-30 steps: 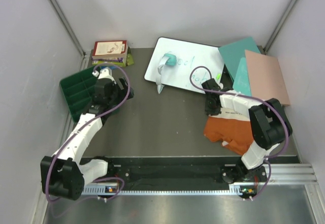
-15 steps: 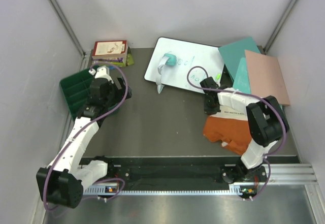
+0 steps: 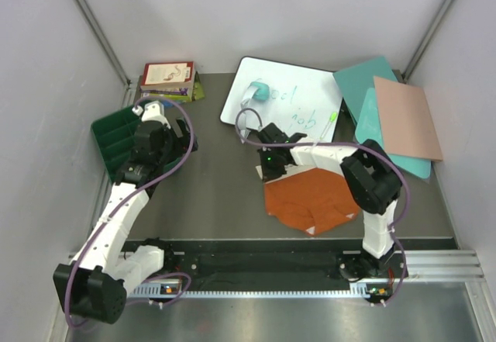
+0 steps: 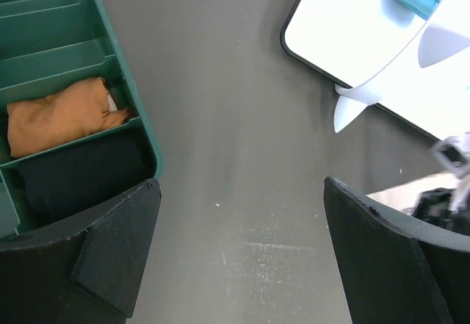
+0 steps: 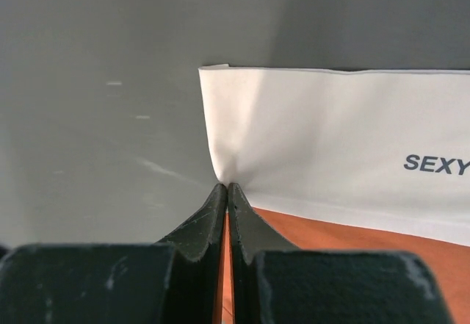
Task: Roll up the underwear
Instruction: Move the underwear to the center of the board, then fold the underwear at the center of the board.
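Note:
The rust-orange underwear (image 3: 308, 198) lies spread on the dark table near the middle. My right gripper (image 3: 269, 168) is shut on the left corner of its white waistband (image 5: 330, 137), which puckers at the fingertips (image 5: 227, 187); orange cloth (image 5: 345, 228) shows below the band. My left gripper (image 3: 159, 150) hangs open beside the green tray (image 3: 108, 136), with only bare table between its fingers (image 4: 117, 250). Inside the tray (image 4: 126, 100), a rolled mustard-tan underwear (image 4: 62, 114) fills one compartment and a black one (image 4: 81, 173) the compartment beside it.
A whiteboard (image 3: 294, 98) with a teal eraser (image 3: 258, 91) lies at the back. Teal and pink boards (image 3: 399, 117) lean at the back right. Books (image 3: 167, 78) are stacked at the back left. Walls close in on both sides.
My right gripper shut on the waistband and dragged the orange underwear left toward the table's middle, where it now lies flatter. My left gripper opened a little wider and shifted slightly.

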